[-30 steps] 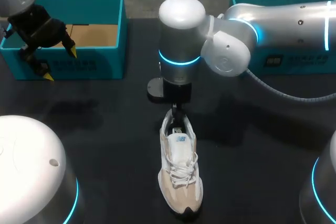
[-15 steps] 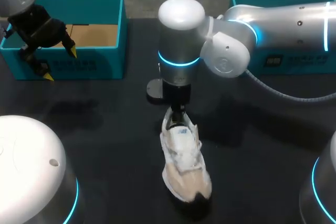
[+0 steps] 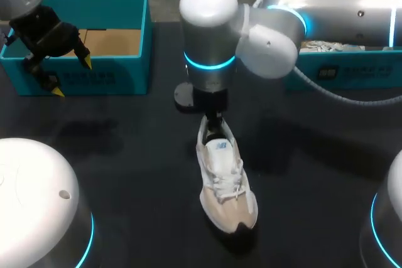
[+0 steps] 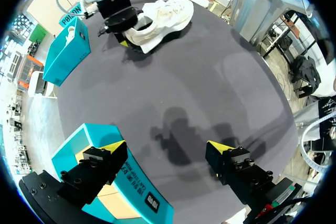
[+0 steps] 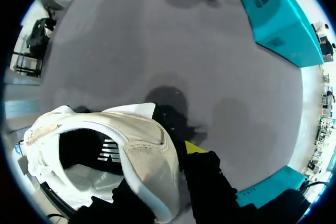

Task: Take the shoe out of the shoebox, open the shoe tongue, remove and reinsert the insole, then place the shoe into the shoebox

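While the right gripper clamps the shoe at its heel, toe pointing away, the left gripper hangs spread, well apart.

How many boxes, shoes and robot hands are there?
Teal shoeboxes: 2
White shoe: 1
Robot hands, the left hand and the right hand: 2
Total: 5

Only blurred print on the shoebox
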Motion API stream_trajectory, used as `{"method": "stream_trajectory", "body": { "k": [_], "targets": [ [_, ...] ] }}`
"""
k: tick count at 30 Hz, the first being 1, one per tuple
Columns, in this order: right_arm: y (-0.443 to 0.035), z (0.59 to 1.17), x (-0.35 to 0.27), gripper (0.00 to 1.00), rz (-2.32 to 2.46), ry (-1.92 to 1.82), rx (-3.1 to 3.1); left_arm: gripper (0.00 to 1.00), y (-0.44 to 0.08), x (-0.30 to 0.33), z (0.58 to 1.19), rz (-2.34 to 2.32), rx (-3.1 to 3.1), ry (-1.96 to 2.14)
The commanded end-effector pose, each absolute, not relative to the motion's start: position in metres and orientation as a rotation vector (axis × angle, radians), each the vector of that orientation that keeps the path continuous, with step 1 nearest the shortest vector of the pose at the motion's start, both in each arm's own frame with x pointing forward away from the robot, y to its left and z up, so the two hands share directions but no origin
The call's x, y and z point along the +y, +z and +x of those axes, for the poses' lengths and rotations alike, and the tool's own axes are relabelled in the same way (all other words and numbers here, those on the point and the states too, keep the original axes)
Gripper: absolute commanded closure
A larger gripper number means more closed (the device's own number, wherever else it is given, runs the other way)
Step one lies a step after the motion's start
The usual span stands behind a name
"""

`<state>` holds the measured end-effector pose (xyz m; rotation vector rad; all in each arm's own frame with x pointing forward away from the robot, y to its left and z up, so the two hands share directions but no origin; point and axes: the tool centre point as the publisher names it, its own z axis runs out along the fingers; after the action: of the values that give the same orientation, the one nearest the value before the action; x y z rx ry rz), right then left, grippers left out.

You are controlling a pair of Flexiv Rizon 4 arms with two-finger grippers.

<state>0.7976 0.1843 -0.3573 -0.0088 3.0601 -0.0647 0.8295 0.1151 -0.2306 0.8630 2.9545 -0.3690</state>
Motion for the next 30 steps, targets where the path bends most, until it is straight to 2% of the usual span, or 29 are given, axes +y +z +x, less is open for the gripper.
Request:
{"method": "stream_trajectory", "body": {
  "k": [1, 19, 24, 30],
  "targets": [
    [-0.326, 0.804, 0.180, 1.00, 0.053, -0.097, 3.092, 0.00, -0.230, 0.115, 0.829, 0.864, 2.957, -0.364],
    [-0.326, 0.804, 0.180, 1.00, 0.053, -0.097, 3.092, 0.00, -0.230, 0.115, 0.829, 0.864, 2.957, -0.364],
    [-0.285, 0.818, 0.151, 1.00, 0.075, -0.258, 3.034, 0.00, -0.230, 0.115, 0.829, 0.864, 2.957, -0.364],
    [-0.247, 0.840, 0.123, 1.00, 0.010, -0.220, 2.996, 0.00, -0.230, 0.115, 0.829, 0.864, 2.957, -0.364]
  ]
}}
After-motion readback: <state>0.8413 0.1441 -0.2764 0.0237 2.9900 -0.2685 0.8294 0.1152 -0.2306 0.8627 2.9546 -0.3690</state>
